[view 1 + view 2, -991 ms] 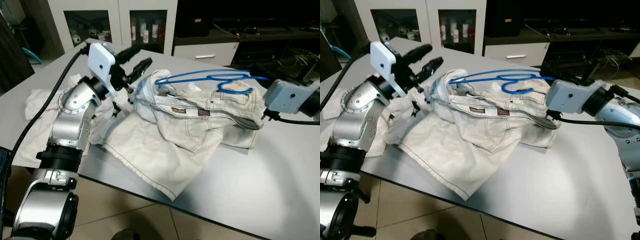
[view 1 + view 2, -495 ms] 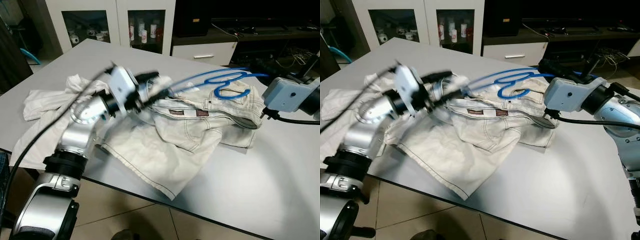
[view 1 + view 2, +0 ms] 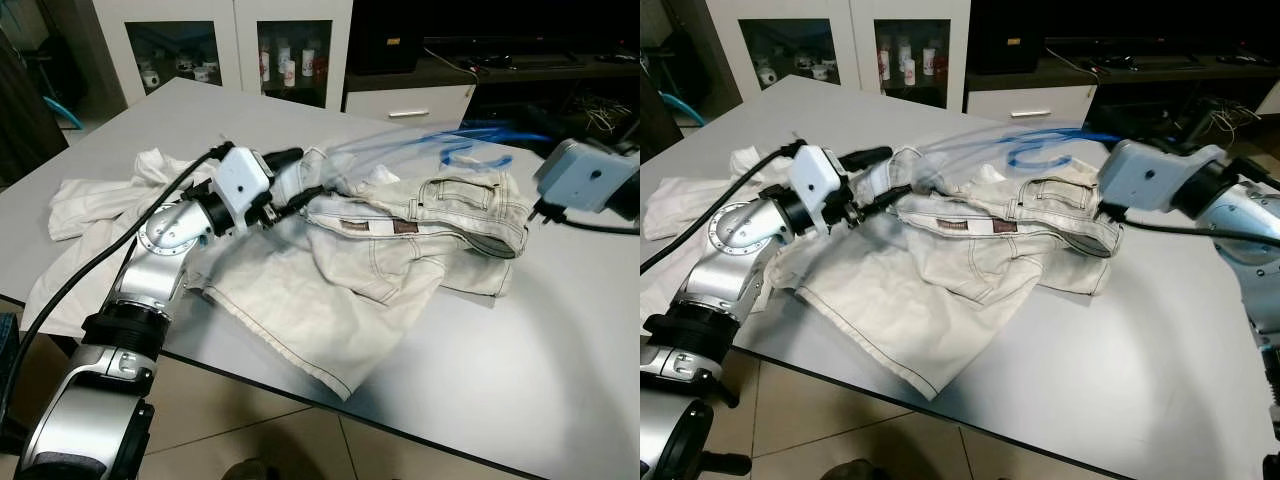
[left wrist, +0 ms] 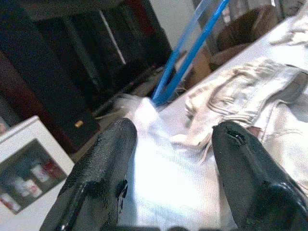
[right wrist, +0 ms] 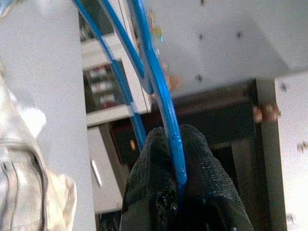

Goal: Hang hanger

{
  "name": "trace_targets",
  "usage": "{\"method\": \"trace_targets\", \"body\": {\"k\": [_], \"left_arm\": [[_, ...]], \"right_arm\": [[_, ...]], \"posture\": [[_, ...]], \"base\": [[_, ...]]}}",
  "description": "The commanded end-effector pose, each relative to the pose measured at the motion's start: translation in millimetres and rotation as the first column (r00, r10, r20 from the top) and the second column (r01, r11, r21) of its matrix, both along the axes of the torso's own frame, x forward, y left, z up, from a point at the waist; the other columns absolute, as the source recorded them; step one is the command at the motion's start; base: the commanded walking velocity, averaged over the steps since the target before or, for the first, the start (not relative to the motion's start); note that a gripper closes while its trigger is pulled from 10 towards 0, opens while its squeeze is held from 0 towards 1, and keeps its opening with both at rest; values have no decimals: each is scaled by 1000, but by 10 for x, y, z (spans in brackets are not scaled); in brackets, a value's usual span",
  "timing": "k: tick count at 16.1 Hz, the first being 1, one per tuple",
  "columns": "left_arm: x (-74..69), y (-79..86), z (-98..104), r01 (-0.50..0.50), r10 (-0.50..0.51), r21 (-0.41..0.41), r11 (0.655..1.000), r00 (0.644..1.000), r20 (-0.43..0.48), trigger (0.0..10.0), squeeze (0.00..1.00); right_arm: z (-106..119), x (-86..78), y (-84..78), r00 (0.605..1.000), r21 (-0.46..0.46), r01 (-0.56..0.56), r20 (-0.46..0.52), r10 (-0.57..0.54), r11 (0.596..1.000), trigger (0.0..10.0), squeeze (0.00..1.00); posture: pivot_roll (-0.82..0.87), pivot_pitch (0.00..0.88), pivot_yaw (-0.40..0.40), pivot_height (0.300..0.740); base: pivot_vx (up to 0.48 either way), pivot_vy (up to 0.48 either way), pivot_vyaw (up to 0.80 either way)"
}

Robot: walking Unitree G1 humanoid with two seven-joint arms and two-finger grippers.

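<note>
My right gripper [image 5: 180,211] is clamped on the blue hanger [image 5: 154,82], the thin plastic pinched between my two black fingers [image 5: 149,192]; in the eye views the hanger is a blurred blue streak lifted just above the far edge of the pale denim shorts [image 3: 420,215], near my right wrist at the right side of the bench [image 3: 520,370]; one end of it runs into the bunched cloth at my left side. My left gripper [image 4: 168,144] has its fingers [image 4: 103,168] spread apart, with white fabric lying between them and the blue wire rising out of that fabric just ahead; from above, that gripper [image 3: 300,180] reaches into the waistband end of the shorts. The shorts sprawl across the middle of the bench, one leg draped toward the near edge; a crumpled white garment [image 3: 90,205] lies at my left, partly under my left arm. Beyond the bench stand a white glass-fronted cabinet [image 3: 240,50] and a dark low unit [image 3: 520,70].
</note>
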State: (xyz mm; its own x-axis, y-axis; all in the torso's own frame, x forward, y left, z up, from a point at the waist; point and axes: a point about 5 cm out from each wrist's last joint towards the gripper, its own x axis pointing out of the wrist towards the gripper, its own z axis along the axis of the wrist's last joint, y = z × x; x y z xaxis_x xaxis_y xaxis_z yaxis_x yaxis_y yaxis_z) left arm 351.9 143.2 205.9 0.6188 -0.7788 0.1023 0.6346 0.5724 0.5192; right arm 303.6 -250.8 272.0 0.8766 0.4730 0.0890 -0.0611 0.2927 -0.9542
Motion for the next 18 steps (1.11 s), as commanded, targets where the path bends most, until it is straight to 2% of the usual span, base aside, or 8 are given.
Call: {"method": "trace_targets", "body": {"k": [1, 2, 4, 7, 10, 13, 17, 18], "left_arm": [[29, -20, 165, 5, -3, -40, 999, 999, 42, 10000, 0], [16, -16, 183, 25, -23, -39, 999, 999, 39, 10000, 0], [-10, -1, 117, 51, -52, 26, 998, 998, 22, 10000, 0], [28, 14, 96, 14, -15, 28, 1000, 999, 32, 10000, 0], [84, 9, 125, -38, 37, 25, 999, 997, 60, 10000, 0], [164, -8, 172, -99, 98, 0, 995, 992, 75, 10000, 0], [183, -96, 124, -79, 79, 1, 997, 996, 51, 10000, 0], [178, -107, 117, -71, 71, 3, 997, 996, 51, 4510, 0]], "right_arm": [[97, 7, -124, 997, 7, 65, 46, -65, 998, 10000, 0], [95, 10, -137, 996, 13, 72, 49, -73, 997, 10000, 0], [123, 9, -120, 996, 25, 59, 62, -61, 998, 10000, 0], [141, -32, 11, 997, 37, -34, 72, 31, 999, 10000, 0], [226, -102, 108, 992, 88, -103, 84, 95, 991, 10000, 0], [356, -182, 142, 986, 110, -142, 104, 131, 984, 10000, 0], [449, -214, 135, 983, 136, -150, 128, 133, 979, 10000, 0], [448, -215, 136, 983, 136, -150, 126, 133, 979, 10000, 0]], "posture": [[37, 0, -19, 723], [38, 0, -18, 723], [41, 0, -16, 723], [44, 0, -17, 723], [41, 0, -14, 723], [34, 0, -11, 723], [31, 0, -10, 723], [31, 0, -10, 723]], "base": [[0, 0, 0], [0, 0, 0], [0, 0, 0], [0, 0, 0], [0, 0, 0], [0, 0, 0], [0, 0, 0], [0, 0, 0]]}}
